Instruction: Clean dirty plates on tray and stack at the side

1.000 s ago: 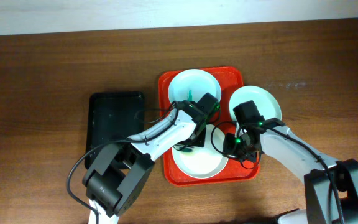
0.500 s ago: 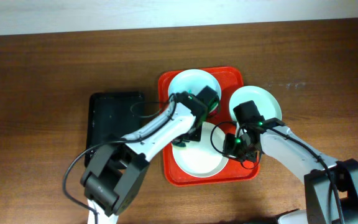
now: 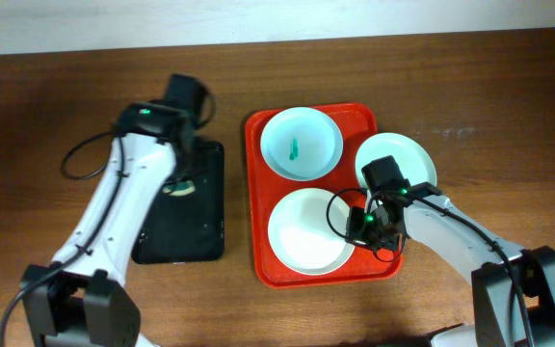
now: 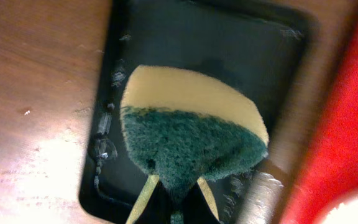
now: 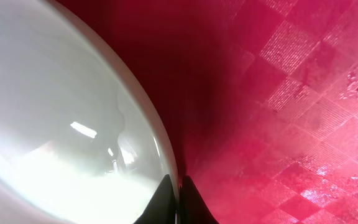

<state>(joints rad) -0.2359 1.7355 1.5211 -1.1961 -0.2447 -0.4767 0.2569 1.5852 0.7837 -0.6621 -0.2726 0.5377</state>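
The left gripper (image 4: 174, 186) is closed narrowly on a sponge (image 4: 188, 134), its black fingers (image 4: 143, 199) pinching the dark green scouring side, with the yellow foam side farther from them. The sponge hangs over the black tray (image 4: 229, 50), which lies on the wooden table (image 3: 56, 116) just left of the red-orange tray (image 3: 258, 193).

The right gripper (image 5: 176, 190) has its jaws drawn nearly together on the rim of the white plate (image 5: 61, 124), one finger inside the rim and one outside, above the textured red floor.

From overhead, this white plate (image 3: 306, 236) lies in the near half of the red-orange tray. The pale blue plate (image 3: 302, 143), with a teal smear at its centre, lies in the far half. A third plate (image 3: 408, 154) overlaps the tray's right rim, just beside the right gripper's wrist.
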